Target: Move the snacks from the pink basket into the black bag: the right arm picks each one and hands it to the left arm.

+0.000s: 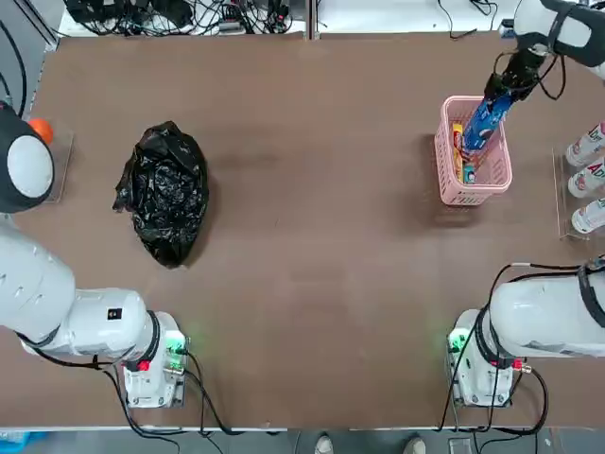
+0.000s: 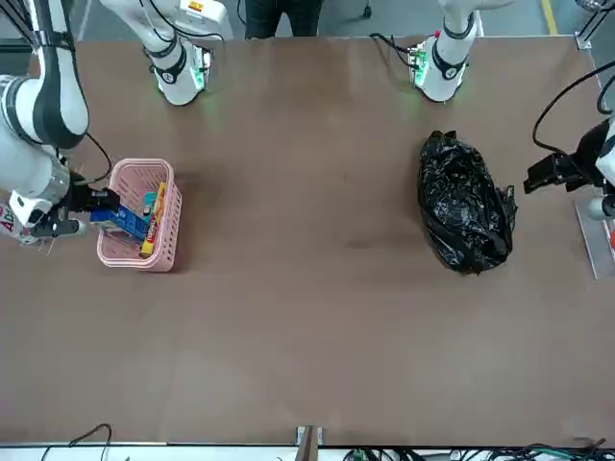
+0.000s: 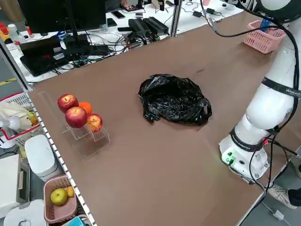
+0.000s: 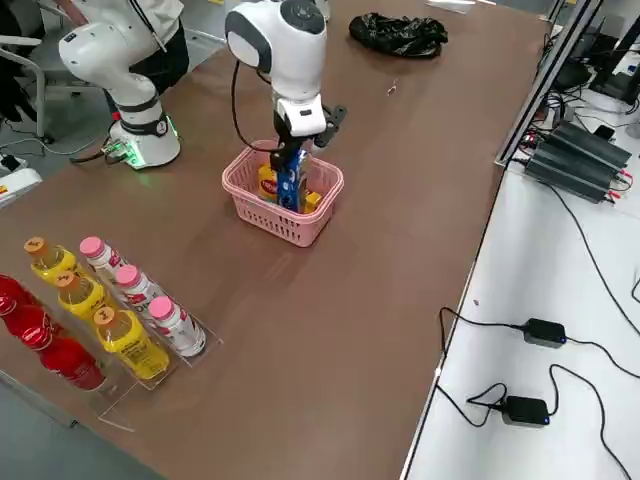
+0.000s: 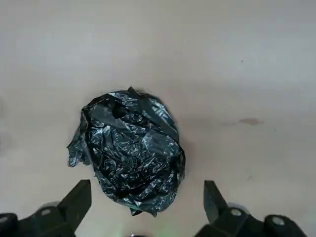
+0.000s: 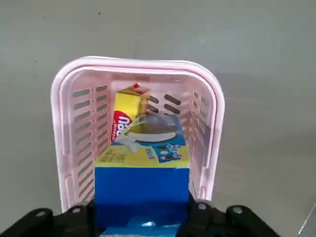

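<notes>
Pinching the blue packet [image 6: 142, 195] by its end, the right claw [image 6: 143, 217] risks us snagging the pink basket [image 6: 213, 98] rim at twelve o'clock; left claw [image 5: 143, 207] spread.

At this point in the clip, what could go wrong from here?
1. The right pincer holds the blue packet by one end, its other end down in the pink basket; it might catch the rim and drag the basket.
2. The yellow packet leans beside it and might be disturbed.
3. The black bag lies crumpled with no visible opening, far from the basket under the open left pincer; dropping snacks in looks hard.
</notes>
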You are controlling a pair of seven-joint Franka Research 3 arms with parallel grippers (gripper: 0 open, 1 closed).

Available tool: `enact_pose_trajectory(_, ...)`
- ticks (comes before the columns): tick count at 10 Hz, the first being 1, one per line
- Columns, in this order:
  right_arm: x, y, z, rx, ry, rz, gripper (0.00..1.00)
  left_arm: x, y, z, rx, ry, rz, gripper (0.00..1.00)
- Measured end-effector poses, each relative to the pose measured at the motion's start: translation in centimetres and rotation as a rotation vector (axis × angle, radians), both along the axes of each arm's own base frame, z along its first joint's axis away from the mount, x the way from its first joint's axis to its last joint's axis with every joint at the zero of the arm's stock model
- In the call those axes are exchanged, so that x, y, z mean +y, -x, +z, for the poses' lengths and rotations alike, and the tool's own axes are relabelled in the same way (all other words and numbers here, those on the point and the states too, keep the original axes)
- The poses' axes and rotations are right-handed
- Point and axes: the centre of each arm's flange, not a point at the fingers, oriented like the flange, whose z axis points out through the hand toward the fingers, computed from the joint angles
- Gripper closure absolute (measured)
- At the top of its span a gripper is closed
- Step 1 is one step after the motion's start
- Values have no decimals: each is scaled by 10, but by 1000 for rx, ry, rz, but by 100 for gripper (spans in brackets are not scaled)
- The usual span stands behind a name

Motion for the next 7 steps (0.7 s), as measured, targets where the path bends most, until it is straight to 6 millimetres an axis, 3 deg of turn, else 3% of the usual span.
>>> enact_pose_trajectory(4,5,-8,47,38,-8,18,46,1,-8,-13,20,110,21,0)
enact_pose_trajectory(7,24,-11,76,65,-10,29,46,-3,-13,-15,14,140,71,0)
